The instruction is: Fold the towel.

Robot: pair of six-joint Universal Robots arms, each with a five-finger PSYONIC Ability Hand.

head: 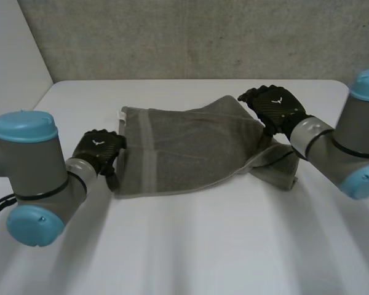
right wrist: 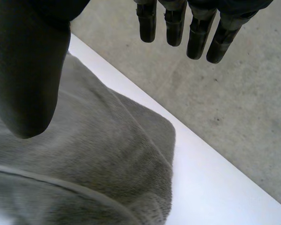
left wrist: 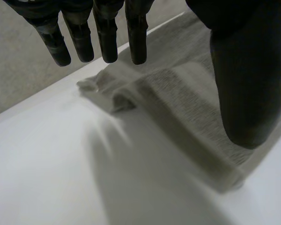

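White table (head: 190,246), rough grey wall (head: 172,37) behind. Grey towel (head: 190,150) lay across the middle-to-far part of the table, long axis running left-right btw. my two arms. It looked partly doubled already: a layer was turned over on the right side, and a bunched flap (head: 277,166) stuck out at the near right end.

Left hand (head: 98,150) sat at the towel's left short edge, by the near corner. From the head view I couldn't tell if it touched the cloth or was just beside it. In the left wrist view its fingers (left wrist: 107,42) were straight and the thumb (left wrist: 248,84) was spread wide, nothing held. The towel lay ahead of the palm, w/ a rumpled corner (left wrist: 91,84) near the fingertips.

Right hand (head: 273,104) was at the far right corner, over a rounded fold. Right wrist view: fingers (right wrist: 175,28) straight and out past the table edge, thumb (right wrist: 28,79) wide apart above the cloth, no grip.

My read: each hand had one end of the long axis, approx. equally near, so neither had to reach across. The towel lay inboard of both palms. Next fold prob. needs one short end pinched and carried along that axis to the other. The messy right end would want squaring first.
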